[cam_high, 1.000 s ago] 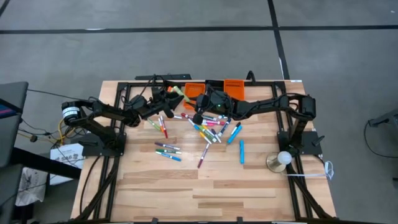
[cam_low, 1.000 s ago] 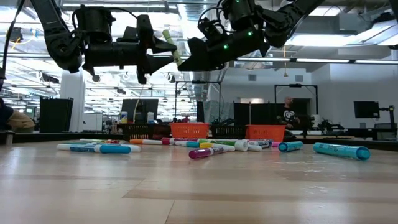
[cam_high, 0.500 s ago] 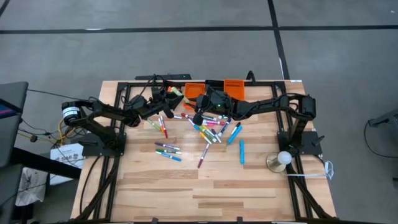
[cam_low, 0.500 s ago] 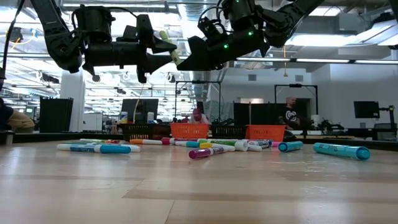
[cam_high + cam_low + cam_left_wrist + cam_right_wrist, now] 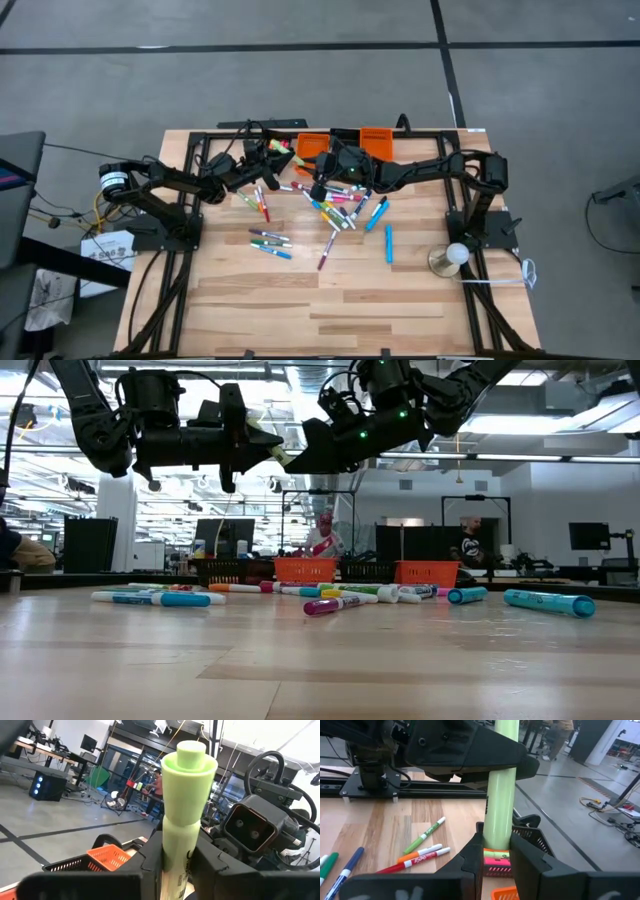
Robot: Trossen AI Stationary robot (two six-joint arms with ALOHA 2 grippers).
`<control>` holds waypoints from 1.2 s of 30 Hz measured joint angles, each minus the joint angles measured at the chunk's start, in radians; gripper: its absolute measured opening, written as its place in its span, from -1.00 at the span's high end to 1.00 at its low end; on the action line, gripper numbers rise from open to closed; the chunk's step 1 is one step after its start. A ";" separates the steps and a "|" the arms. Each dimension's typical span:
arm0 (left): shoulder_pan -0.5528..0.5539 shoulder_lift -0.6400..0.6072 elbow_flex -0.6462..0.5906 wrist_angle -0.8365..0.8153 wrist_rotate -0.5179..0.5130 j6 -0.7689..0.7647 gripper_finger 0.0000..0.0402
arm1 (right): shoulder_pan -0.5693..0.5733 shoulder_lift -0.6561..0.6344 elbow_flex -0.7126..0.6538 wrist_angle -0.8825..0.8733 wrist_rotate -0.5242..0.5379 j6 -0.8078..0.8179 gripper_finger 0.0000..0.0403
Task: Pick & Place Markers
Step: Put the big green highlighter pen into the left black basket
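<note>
the wooden table [image 5: 330, 300] carries both arms, which meet above its far edge. scattered markers [image 5: 335, 205] lie across the middle of the table, with a smaller group [image 5: 268, 242] toward the left side and one blue marker [image 5: 389, 244] lying apart toward the right. an orange bin [image 5: 305, 569] and a second orange bin [image 5: 427, 572] stand at the far edge, with a black bin [image 5: 536, 836] just beside them.

the left gripper [image 5: 176, 865] and the right gripper [image 5: 496, 851] hover close together above the bins, well clear of the tabletop. one light green marker [image 5: 184, 805] is clamped by both: the left fingers [image 5: 220, 870] are pressed against its barrel below the cap, and the right fingers [image 5: 470, 862] are pinched on its barrel [image 5: 499, 795] at the other end. in the low view the marker [image 5: 268, 448] sits tilted between the two grippers.
</note>
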 joint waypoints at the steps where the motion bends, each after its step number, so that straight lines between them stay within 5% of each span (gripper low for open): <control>1: 0.000 0.000 0.000 0.000 0.000 0.001 0.68 | 0.000 0.000 0.000 0.000 0.005 0.000 0.66; 17: 0.055 0.000 -0.001 -0.048 -0.027 0.036 0.63 | -0.001 0.000 0.000 -0.016 0.014 -0.010 -0.12; 29: 0.286 0.000 -0.001 -0.390 0.019 -0.077 0.64 | -0.002 -0.001 0.000 -0.067 0.103 -0.094 -0.16; 36: 0.357 0.000 0.000 -0.476 0.136 -0.118 0.65 | -0.002 -0.005 0.000 -0.070 0.119 -0.097 -0.16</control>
